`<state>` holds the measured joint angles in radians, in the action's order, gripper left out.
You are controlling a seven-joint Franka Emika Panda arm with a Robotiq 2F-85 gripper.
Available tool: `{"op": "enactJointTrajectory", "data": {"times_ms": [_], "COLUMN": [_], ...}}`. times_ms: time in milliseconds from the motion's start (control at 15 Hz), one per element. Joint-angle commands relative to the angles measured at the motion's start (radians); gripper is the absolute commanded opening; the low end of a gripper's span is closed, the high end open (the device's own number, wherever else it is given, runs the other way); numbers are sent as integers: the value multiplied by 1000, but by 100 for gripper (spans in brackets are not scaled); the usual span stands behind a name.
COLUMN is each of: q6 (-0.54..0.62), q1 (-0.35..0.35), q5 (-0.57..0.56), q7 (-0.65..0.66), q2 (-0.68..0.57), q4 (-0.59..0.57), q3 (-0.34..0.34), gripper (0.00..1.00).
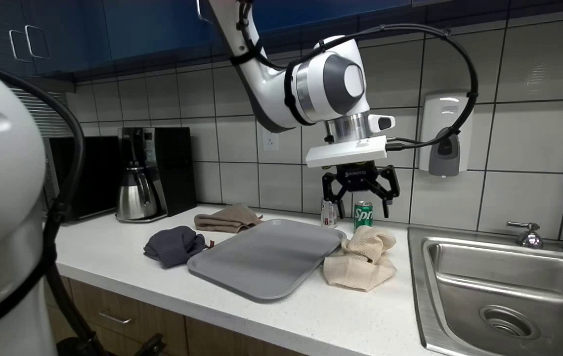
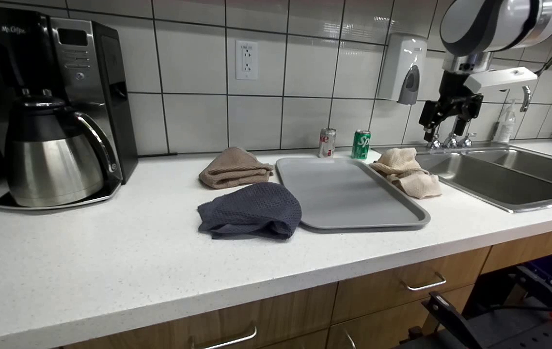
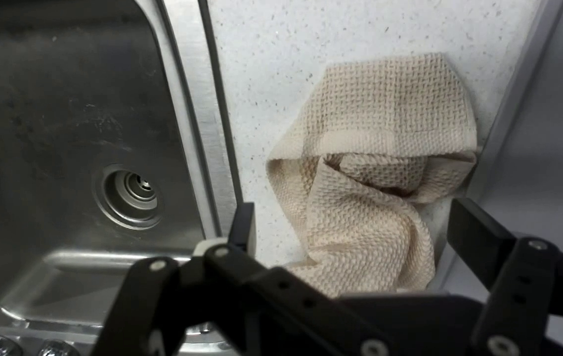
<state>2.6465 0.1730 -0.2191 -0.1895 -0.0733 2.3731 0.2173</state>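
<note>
Hovering claw [image 1: 364, 212]: it is hanging over the counter [image 1: 128, 252], spread wide and clasping nothing.
Beige cloth [image 3: 360, 222]: it is lying on the counter below the claw, between the sink [image 3: 214, 123] and the grey tray [image 3: 548, 148]; in the wrist view it is showing between the 2 fingers [image 3: 481, 242].
Cloth's long axis: it is running up and down the wrist view, crossing the line from finger to finger.
Nearer arm: only 1 arm [image 1: 272, 94] is showing.
Hidden cloth end: the claw's body is covering it in the wrist view.
Tray rim: the views are not settling whether the cloth is touching it.
Cans: in an exterior view, a finger is partly covering the silver can [image 1: 329, 215], and the cloth is masking the green can's [image 1: 363, 215] foot.
</note>
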Motion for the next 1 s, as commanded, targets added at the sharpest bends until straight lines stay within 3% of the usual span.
{"op": "enactJointTrajectory", "data": {"times_ms": [0, 467, 933], "q6": [11, 21, 24], "q1": [16, 38, 49], "q5": [92, 182, 174], "q7": [-54, -64, -57], "q2": [-112, -267, -349], "q4": [-100, -209, -238], "q3": [-24, -62, -79], "gripper": [100, 100, 100]}}
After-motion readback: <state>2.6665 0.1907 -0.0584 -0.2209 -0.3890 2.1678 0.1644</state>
